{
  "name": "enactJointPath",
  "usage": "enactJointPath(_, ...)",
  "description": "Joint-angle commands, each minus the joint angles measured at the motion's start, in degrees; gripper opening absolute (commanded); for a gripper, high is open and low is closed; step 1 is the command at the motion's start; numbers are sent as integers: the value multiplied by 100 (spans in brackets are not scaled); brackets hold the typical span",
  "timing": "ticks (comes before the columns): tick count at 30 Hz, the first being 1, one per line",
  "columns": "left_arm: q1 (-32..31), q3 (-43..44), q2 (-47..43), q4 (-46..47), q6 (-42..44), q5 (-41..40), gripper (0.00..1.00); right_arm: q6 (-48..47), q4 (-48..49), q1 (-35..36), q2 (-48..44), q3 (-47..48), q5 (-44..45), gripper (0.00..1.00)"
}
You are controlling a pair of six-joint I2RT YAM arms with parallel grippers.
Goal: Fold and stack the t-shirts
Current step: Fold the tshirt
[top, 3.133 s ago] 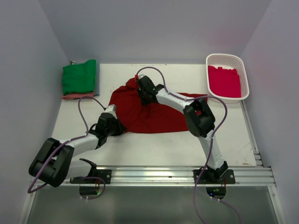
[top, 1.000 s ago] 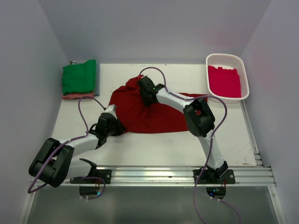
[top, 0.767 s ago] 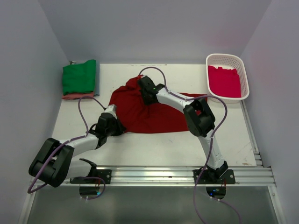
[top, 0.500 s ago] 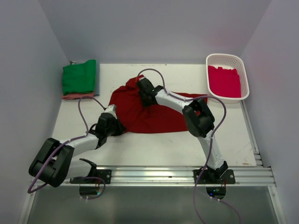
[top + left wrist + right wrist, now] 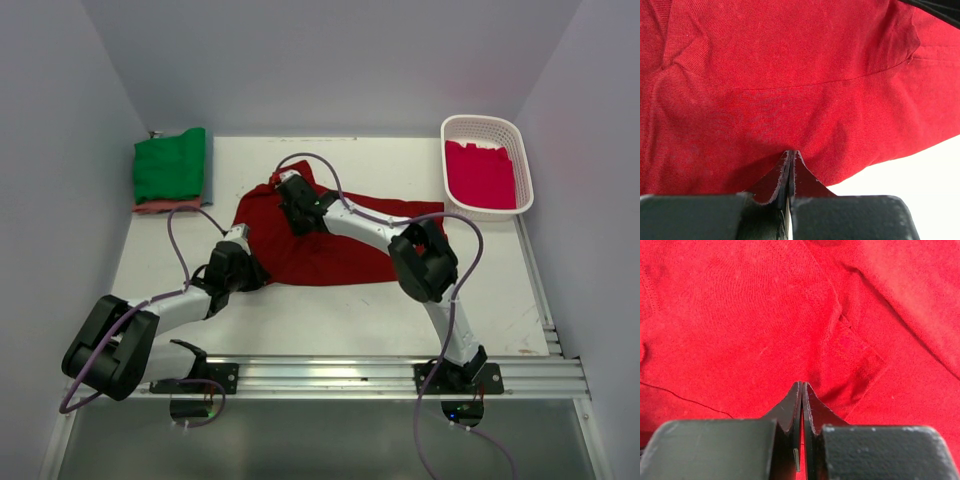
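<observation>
Stack first: at the upper left of the overhead view a folded green t-shirt [image 5: 170, 165] lies on a salmon-pink t-shirt [image 5: 154, 207], of which only an edge shows. Right of it, my left end effector [image 5: 790, 159] is pinched narrow on the lower-left edge of the dark red t-shirt [image 5: 320, 252], which lies spread and rumpled at the middle of the counter [image 5: 330, 320]. My right end effector [image 5: 802, 390] is shut, with no cloth seen between its fingers, over the left-middle part of that cloth. At the upper right a crimson-pink t-shirt [image 5: 480, 175] waits in the white basket [image 5: 481, 121]. I judge the cloth is still being spread and smoothed: next, the left grip should stay in place while the right end effector moves back over the cloth. My arms cover the shirt's collar and sleeves, so I cannot tell which part the left grip holds, nor how many layers.
</observation>
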Motion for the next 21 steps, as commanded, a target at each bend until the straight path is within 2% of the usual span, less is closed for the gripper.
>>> enactJointPath(1, -31, 7, 150, -378, 69, -113, 0, -81, -125, -29, -96, 326, 214, 0)
enactJointPath(8, -31, -20, 150, -369, 69, -104, 0, 156, -443, -160, 230, 634, 777, 0)
enactJointPath(21, -31, -46, 88, -387, 61, -104, 0, 446, -548, -486, 547, 476, 355, 0)
